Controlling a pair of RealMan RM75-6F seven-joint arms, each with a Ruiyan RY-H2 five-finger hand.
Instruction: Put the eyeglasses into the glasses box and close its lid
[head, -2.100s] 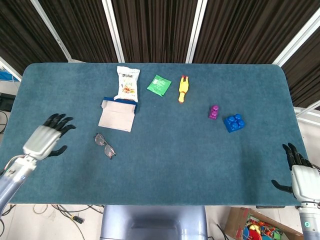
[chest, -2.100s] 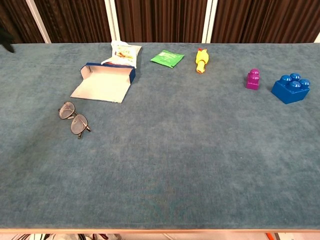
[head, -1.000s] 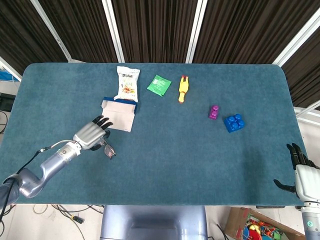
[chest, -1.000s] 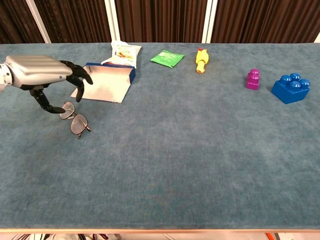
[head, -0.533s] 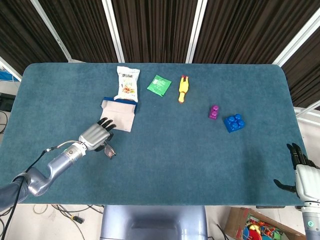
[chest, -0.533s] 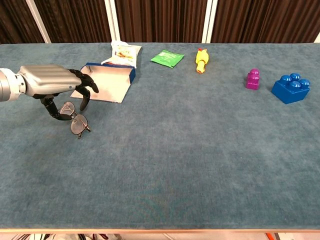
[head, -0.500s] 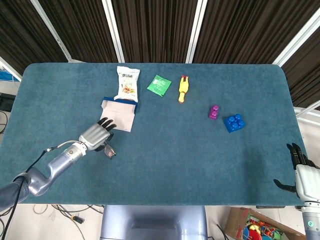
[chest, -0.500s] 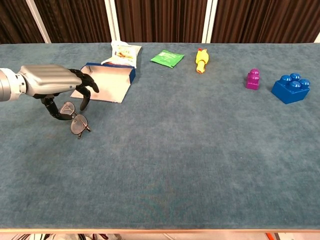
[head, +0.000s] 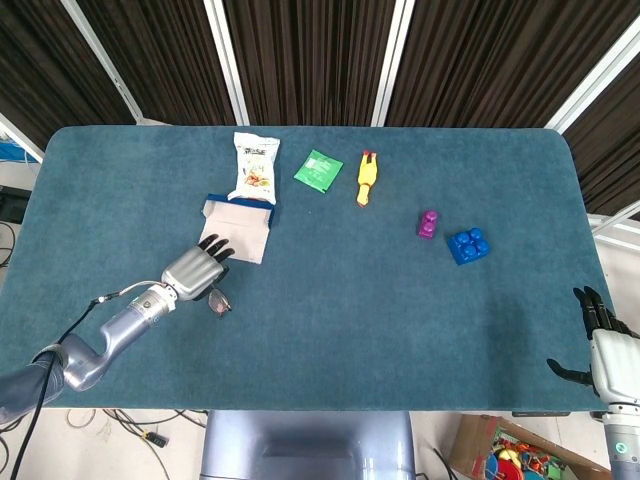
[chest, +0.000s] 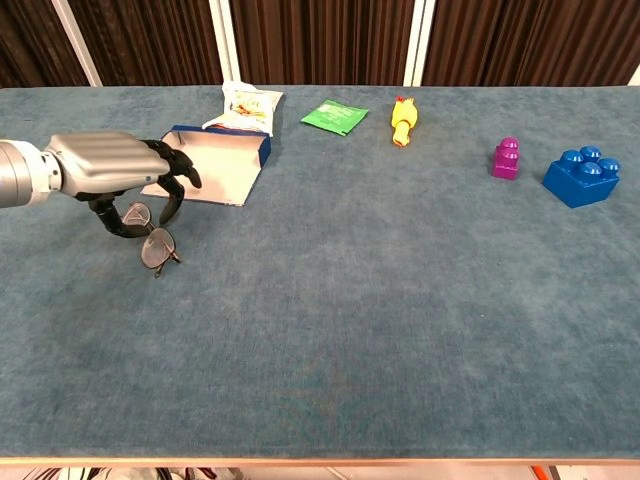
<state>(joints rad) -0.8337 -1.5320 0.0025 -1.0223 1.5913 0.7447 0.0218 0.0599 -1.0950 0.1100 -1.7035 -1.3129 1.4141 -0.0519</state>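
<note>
**Left hand poised over thin wire eyeglasses, box open just behind**

Tabletop (head: 400, 320): wide, covered in teal felt-like cloth. Likely gave some grip under small items, but a flat frame would sit close against it, with little room for fingertips to get under.

Glasses box (chest: 208, 165): lay open on the left side, blue shell, pale lining facing up, lid folded flat toward the near edge. Judged light and fairly stiff; might skid when nudged.

Left hand (chest: 110, 165): hovered over the far lens of the eyeglasses, fingers curled downward and apart, thumb reaching in near the frame. Nothing gripped as far as the chest view showed; whether a fingertip touched the rim could not be told.

Right hand (head: 605, 345): at the near right corner, well apart from everything, fingers spread, holding nothing.

Eyeglasses (chest: 151, 238): on the cloth just in front of the box, folded, round lenses, thin dark metal rim. Judged very light, slippery on the lenses, easily bent at the temples. Best hold probably a pinch across the bridge or one rim edge, avoiding pressure on the lens faces.

Clutter further back and to the right: snack bag (head: 255, 167), blue block (head: 467, 245).
</note>
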